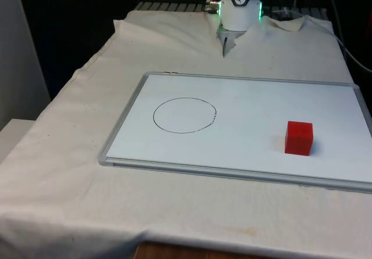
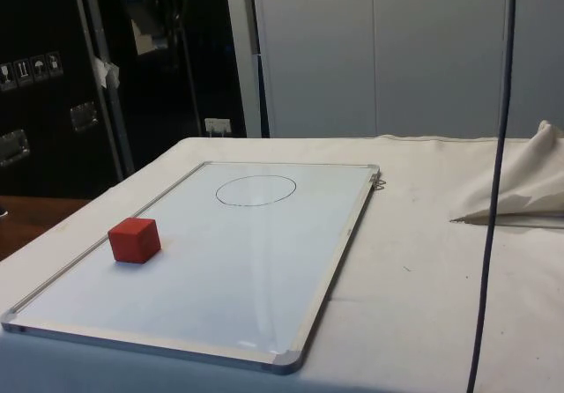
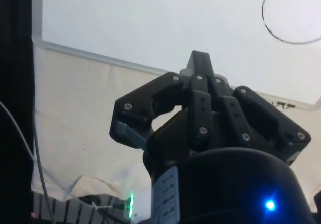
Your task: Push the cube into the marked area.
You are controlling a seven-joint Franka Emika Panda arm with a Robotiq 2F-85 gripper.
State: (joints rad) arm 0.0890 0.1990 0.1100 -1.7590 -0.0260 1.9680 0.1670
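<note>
Front view: matte red cube point(image 1: 299, 137) rests on glossy whiteboard point(image 1: 244, 105).

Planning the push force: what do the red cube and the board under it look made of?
The red cube looks like painted wood or matte plastic: flat, even colour, crisp edges, no shine; I can't tell which. The whiteboard looks like a glossy coated panel in a grey metal-looking frame: it mirrors the wall in the side view, so probably slick.
</note>
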